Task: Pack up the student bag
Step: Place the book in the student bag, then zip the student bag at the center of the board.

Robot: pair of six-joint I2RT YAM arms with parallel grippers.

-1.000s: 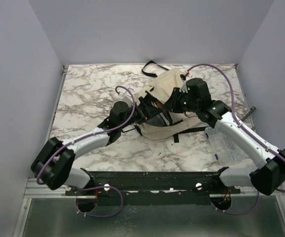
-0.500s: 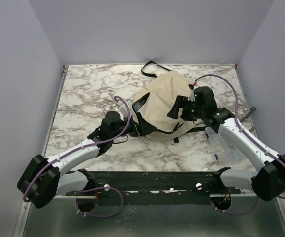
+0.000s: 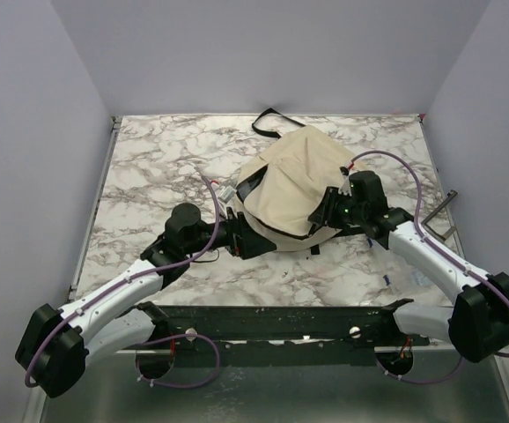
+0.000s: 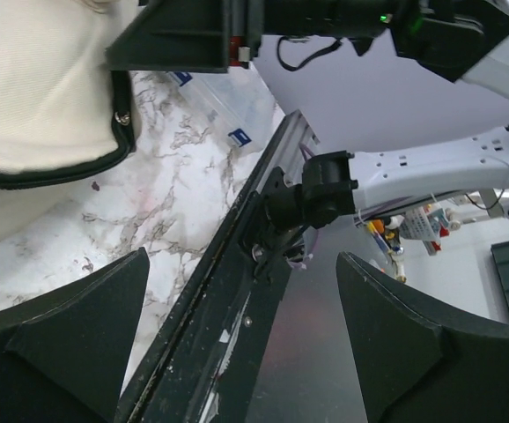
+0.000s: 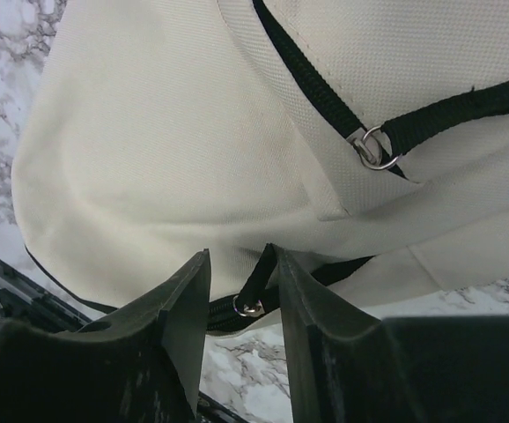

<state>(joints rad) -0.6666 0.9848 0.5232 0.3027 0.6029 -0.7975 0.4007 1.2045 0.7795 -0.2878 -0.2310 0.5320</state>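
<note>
The student bag (image 3: 294, 185) lies mid-table, a cream fabric mound with black trim, its flap down over the opening. My left gripper (image 3: 237, 238) sits just off the bag's near-left edge. In the left wrist view this gripper (image 4: 241, 260) stands wide open with nothing between its fingers, and the bag (image 4: 34, 88) fills the upper left. My right gripper (image 3: 329, 207) is at the bag's near-right edge. In the right wrist view its jaws (image 5: 239, 256) are narrowed around the black zipper pull (image 5: 253, 304). The pull rests against one finger, with a gap to the other.
A black strap (image 3: 272, 119) trails off the bag's far side. A clear plastic bag (image 4: 228, 106) with blue labels lies on the marble near the right arm. The black mounting rail (image 3: 272, 322) runs along the near edge. A metal bracket (image 3: 451, 216) sticks out at the right edge.
The bag's flap has dropped over the dark opening. My left arm has drawn back toward the near left. My right gripper let go, moved down to the bag's near edge, and its jaws narrowed.
</note>
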